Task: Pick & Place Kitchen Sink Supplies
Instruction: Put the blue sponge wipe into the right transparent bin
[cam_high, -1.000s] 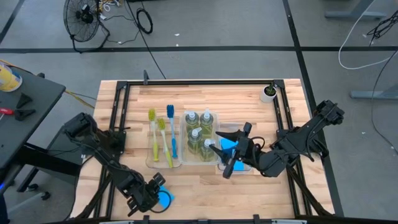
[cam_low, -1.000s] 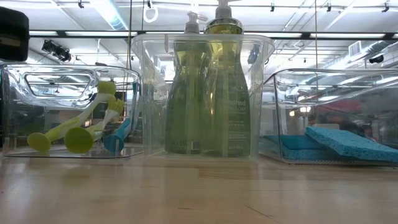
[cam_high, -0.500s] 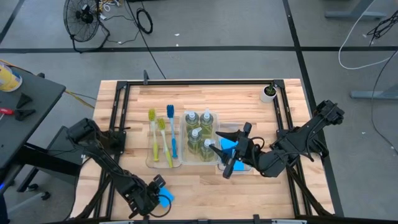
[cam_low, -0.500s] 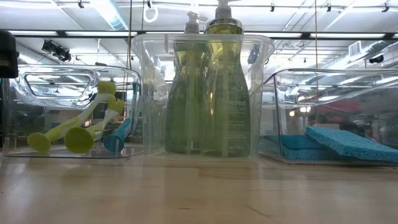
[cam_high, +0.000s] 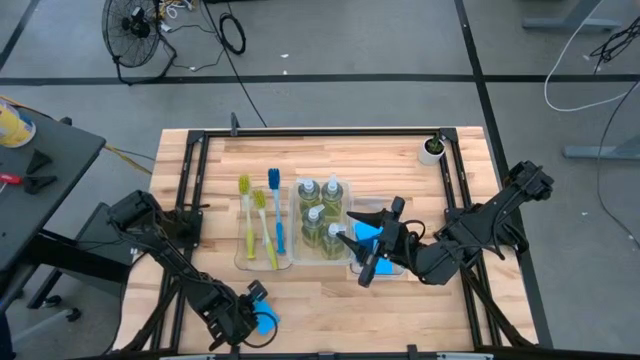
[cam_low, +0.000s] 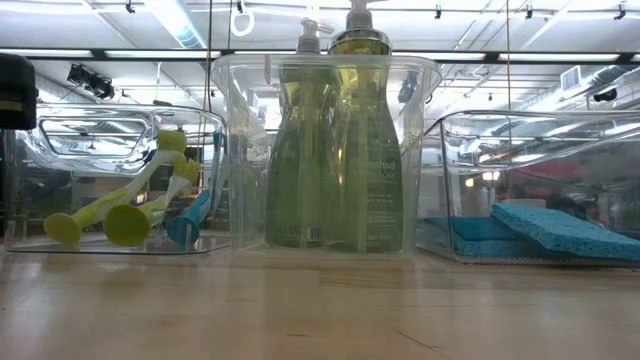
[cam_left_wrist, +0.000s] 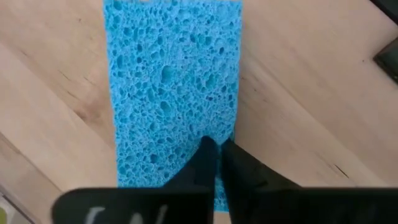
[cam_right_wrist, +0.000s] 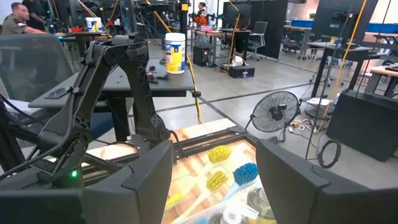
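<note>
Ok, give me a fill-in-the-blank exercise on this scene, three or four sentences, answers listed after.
1. The left gripper is closed on the edge of a blue ____.
2. The middle tray holds pump bottles of yellow-green ____.
3. The three dish brushes lie in the tray to the ____ of the bottles in the high view.
4. The right gripper hangs, jaws open, over the tray of ____.

Missing words: sponge; soap; left; sponges

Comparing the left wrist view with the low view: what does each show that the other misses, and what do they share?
Left wrist only: the left gripper, fingers together, on a loose blue sponge lying flat on the wood.
Low only: three clear trays holding dish brushes, soap bottles and more sponges.
Both: the wooden tabletop.
</note>
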